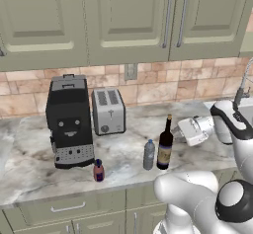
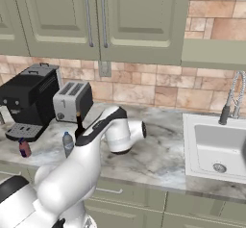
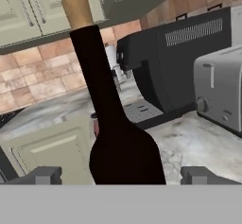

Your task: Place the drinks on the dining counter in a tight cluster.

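Wine bottle was recorded standing upright just ahead of the gripper's two finger tips, its body in line with the gap in the hand view without either tip seen touching it. The jaws were held fully apart and nothing was gripped; the hand was turned sideways at body height, apparently so the fingers could close round the widest, steadiest part rather than the slim neck. In the left base view the gripper was noted just to the right of the wine bottle.

Beside it to the left stood the water bottle, close but apart, and farther left the small red bottle, just in front of the black coffee machine. A toaster was observed behind them, against the brick backsplash. All three drinks were found near the front edge of the narrow marble counter under the upper cabinets, not on the dining counter. A sink lay well off to the right.

The step in hand was judged to be the first grasp, with no bottle delivered yet.
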